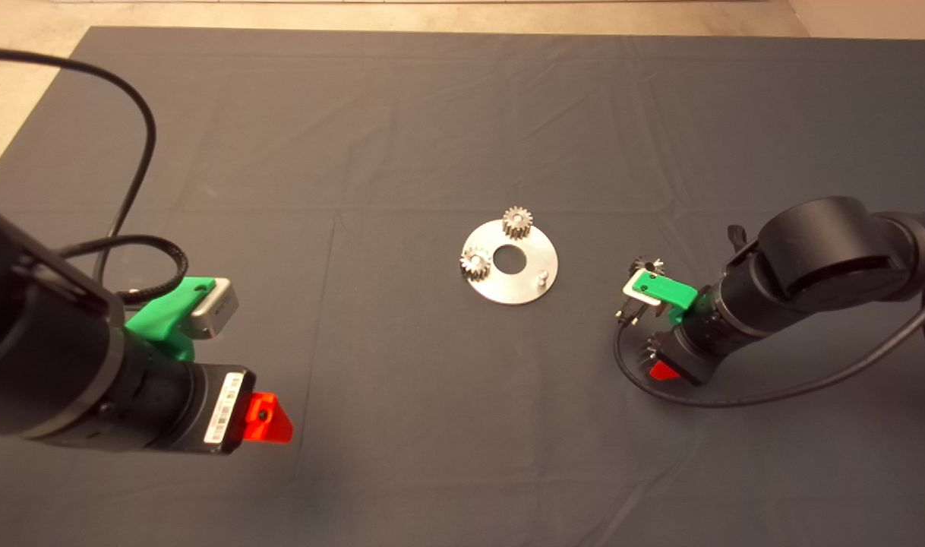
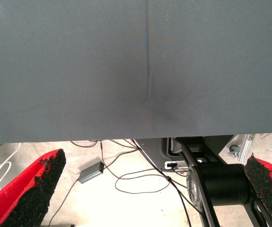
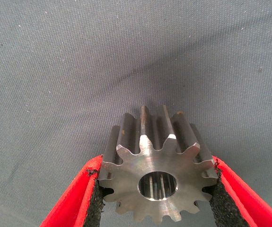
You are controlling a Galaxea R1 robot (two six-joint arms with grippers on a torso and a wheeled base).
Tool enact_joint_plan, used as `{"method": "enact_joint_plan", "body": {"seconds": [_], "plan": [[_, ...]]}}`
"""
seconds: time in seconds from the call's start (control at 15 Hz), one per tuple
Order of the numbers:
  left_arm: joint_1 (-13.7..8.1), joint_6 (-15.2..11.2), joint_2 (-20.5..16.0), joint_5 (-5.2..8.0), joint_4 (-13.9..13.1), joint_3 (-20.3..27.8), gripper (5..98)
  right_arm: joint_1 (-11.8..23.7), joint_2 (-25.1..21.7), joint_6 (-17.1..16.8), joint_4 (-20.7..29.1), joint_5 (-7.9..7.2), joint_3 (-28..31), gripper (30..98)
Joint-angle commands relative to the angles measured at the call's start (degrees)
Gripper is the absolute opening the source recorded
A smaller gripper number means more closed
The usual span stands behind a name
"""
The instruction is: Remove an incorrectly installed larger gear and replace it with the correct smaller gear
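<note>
My right gripper (image 1: 655,363) is at the right of the mat, shut on the larger gear (image 3: 157,175), a shiny silver gear with pointed teeth and a dark centre hole. It holds the gear low over the mat between its two pads. The gear's edge shows by the red finger in the head view (image 1: 648,352). The smaller gear (image 1: 648,264), dark, lies on the mat just behind that gripper's green camera mount. The round silver plate (image 1: 527,292) lies mid-mat, and its peg (image 1: 542,279) is bare. My left gripper (image 1: 269,419) is open and empty at the lower left.
Two paler small gears (image 1: 517,222) (image 1: 475,263) sit on the plate around its centre hole. A black cable (image 1: 736,399) hangs in a loop from the right arm. The left wrist view shows the mat's front edge (image 2: 126,137) and floor cables beyond it.
</note>
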Motion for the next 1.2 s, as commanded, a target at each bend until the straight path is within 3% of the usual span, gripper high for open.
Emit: {"method": "enact_joint_plan", "body": {"seconds": [0.0, 0.33, 0.6, 0.93, 1.13], "plan": [[-0.5, -0.1, 0.0, 5.05, -1.0, 0.7, 98.2, 0.8, -0.3, -0.3, -1.8, -7.16, 0.0, 50.6], [-0.5, -0.1, -0.1, 5.05, -1.0, 0.7, 98.2, 0.9, -0.3, -0.2, -1.7, -7.16, 0.2, 53.3], [-0.5, -0.1, -0.1, 5.05, -1.0, 0.7, 98.2, 1.5, -0.5, -0.2, -1.0, -7.16, 0.7, 62.8], [-0.5, -0.1, 0.0, 5.14, -1.0, 0.7, 98.2, 8.4, -2.1, 0.2, 3.6, -7.16, 2.3, 68.3], [-0.5, -0.1, 0.0, 5.12, -1.0, 0.7, 98.2, 10.8, -3.1, 0.3, 4.0, -7.16, 2.5, 72.0]]}}
